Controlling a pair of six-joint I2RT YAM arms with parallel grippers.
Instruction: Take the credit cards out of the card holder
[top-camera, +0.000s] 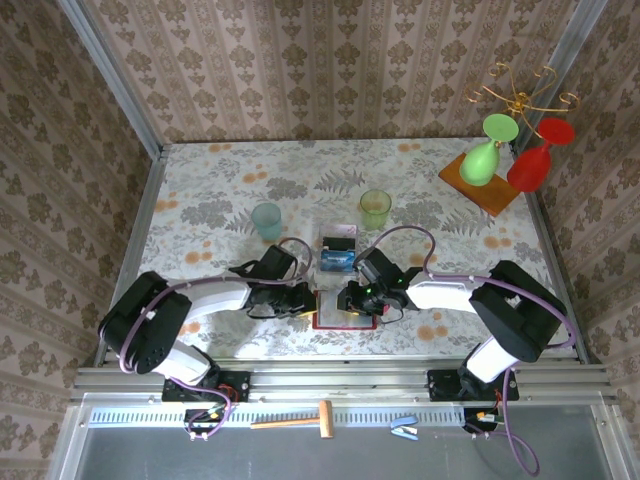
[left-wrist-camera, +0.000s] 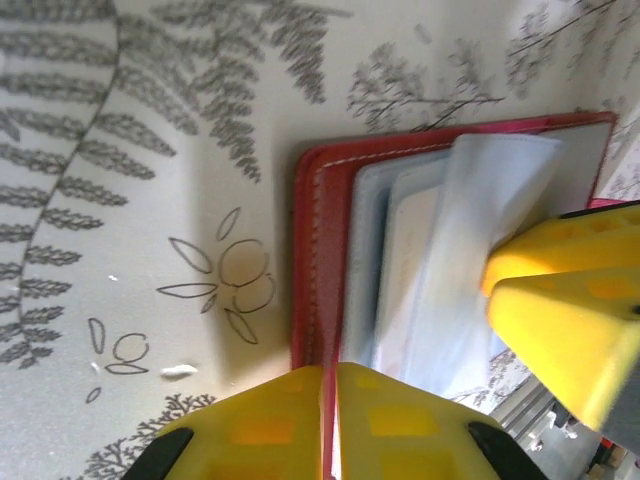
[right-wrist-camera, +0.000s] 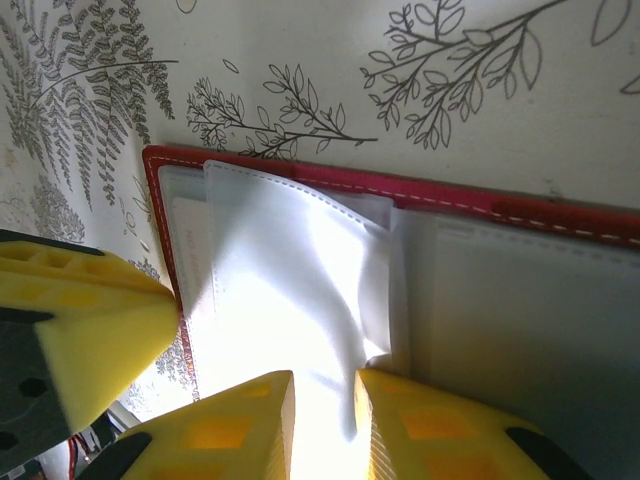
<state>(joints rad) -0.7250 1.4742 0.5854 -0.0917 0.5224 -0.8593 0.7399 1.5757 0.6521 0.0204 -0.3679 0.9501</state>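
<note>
The red card holder (top-camera: 345, 319) lies open on the table between my two grippers. My left gripper (left-wrist-camera: 330, 368) is opening at its red stitched edge (left-wrist-camera: 315, 230). My right gripper (right-wrist-camera: 323, 385) is part open around a pale inner pocket panel (right-wrist-camera: 290, 270) that is lifted off the other panels. In the left wrist view that panel (left-wrist-camera: 480, 230) rises toward the right gripper's yellow fingers (left-wrist-camera: 560, 290). A pale card (left-wrist-camera: 410, 260) sits in a pocket under it. A bright blue card (top-camera: 336, 262) lies in the clear box.
The clear plastic box (top-camera: 338, 240) stands just behind the card holder. A teal cup (top-camera: 267, 220) and a green cup (top-camera: 375, 208) stand further back. A wooden board (top-camera: 482, 186) with green and red glasses is at the back right.
</note>
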